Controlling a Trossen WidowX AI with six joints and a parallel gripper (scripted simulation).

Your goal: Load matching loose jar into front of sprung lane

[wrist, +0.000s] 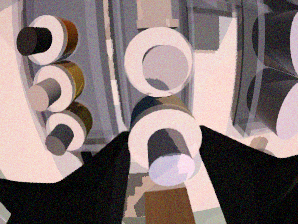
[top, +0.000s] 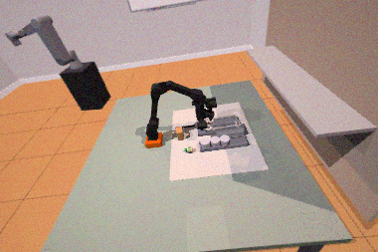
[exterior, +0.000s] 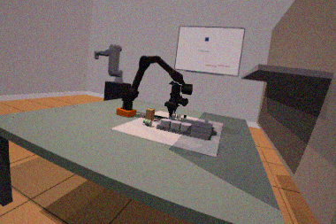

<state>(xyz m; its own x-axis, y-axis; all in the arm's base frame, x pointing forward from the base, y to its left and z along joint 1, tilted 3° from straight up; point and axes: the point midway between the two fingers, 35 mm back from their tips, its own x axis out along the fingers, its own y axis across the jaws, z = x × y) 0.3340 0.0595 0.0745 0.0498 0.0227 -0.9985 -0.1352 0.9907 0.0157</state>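
My gripper (top: 203,126) (exterior: 171,117) (wrist: 162,135) points down at the front end of the middle lane and is shut on a jar (wrist: 137,140). That jar has a white ring top, a grey knob and a dark blue and brown body. It appears upright, in line with the lane. The jar in the sprung lane (wrist: 131,62), with a white ring top and pale centre, stands right behind it. They look close together or touching. The pusher plate (wrist: 157,22) shows pale behind the rear jar. The front stop and the held jar's base are hidden.
Three smaller knobbed jars (wrist: 52,40) stand in the lane on the left of the wrist view. Large white-lidded jars (top: 215,140) (wrist: 287,107) fill the lane on the other side. A small green-and-white item (top: 189,149) (exterior: 147,122) and a wooden block (top: 179,132) (exterior: 150,114) (wrist: 170,206) are in front.
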